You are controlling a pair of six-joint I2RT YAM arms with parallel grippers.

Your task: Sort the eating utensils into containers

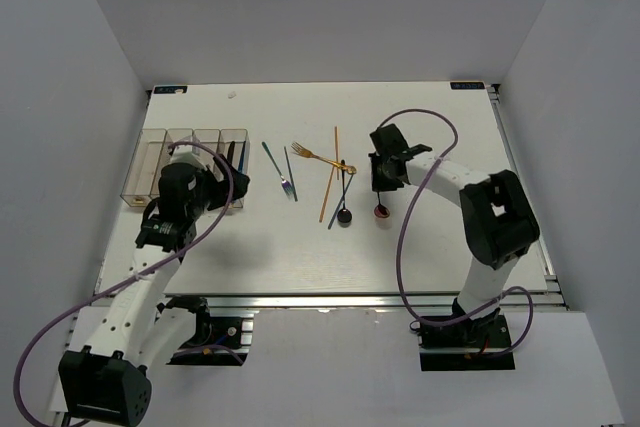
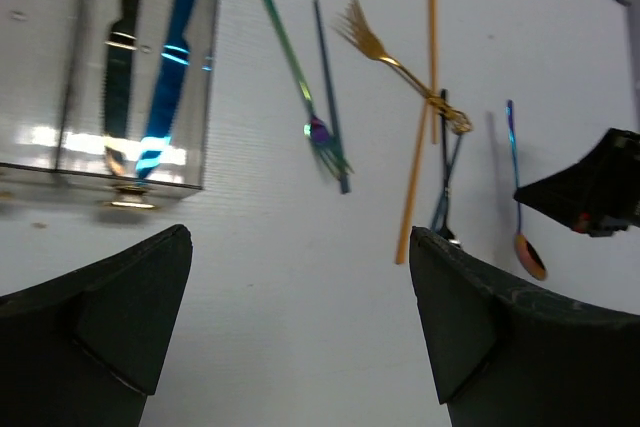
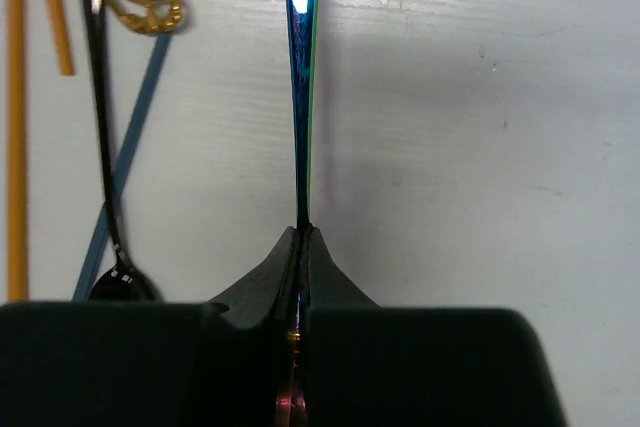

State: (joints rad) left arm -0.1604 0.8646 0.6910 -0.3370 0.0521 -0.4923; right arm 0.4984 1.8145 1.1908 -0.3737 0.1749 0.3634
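The left gripper (image 2: 300, 237) hovers, jaws spread wide. The right gripper (image 3: 302, 235) is pinched tight on a spoon (image 3: 300, 67) handle.

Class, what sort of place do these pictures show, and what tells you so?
Probably a robotics lab test cell: a white table boxed in by grey walls, two robot arms bolted at its near edge, and cutlery beside clear bins.

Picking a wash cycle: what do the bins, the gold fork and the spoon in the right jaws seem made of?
Bins: probably clear rigid plastic, see-through walls with glare.
Gold fork: likely metal, glossy gold finish, bright glints.
Spoon: likely metal, iridescent blue-green coating, sharp highlight.
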